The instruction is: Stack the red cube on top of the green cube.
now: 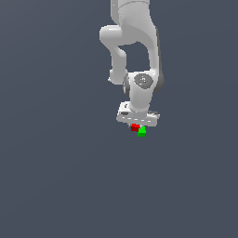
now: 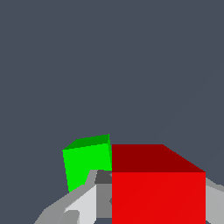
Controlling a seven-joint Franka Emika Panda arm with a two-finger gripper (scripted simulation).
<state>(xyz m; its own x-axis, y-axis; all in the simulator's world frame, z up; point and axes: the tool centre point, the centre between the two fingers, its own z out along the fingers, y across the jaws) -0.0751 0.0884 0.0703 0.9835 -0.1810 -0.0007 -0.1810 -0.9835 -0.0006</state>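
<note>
The white arm [image 1: 132, 51] comes down from the top of the exterior view, bends at a rounded elbow and ends with its wrist pointing straight down over the plain grey surface [image 1: 56, 176]. The hand [image 1: 137, 124] hangs low, its broad white body level and crosswise. The red cube [image 1: 135, 127] sits just beneath it, and the wrist view shows the red cube [image 2: 158, 192] between the light grey fingers [image 2: 83, 203], which flank it on both sides, so the hand is closed around it. The green cube [image 1: 142, 131] is just beside the red one, toward the exterior view's right and a little lower; whether the two touch cannot be told.
</note>
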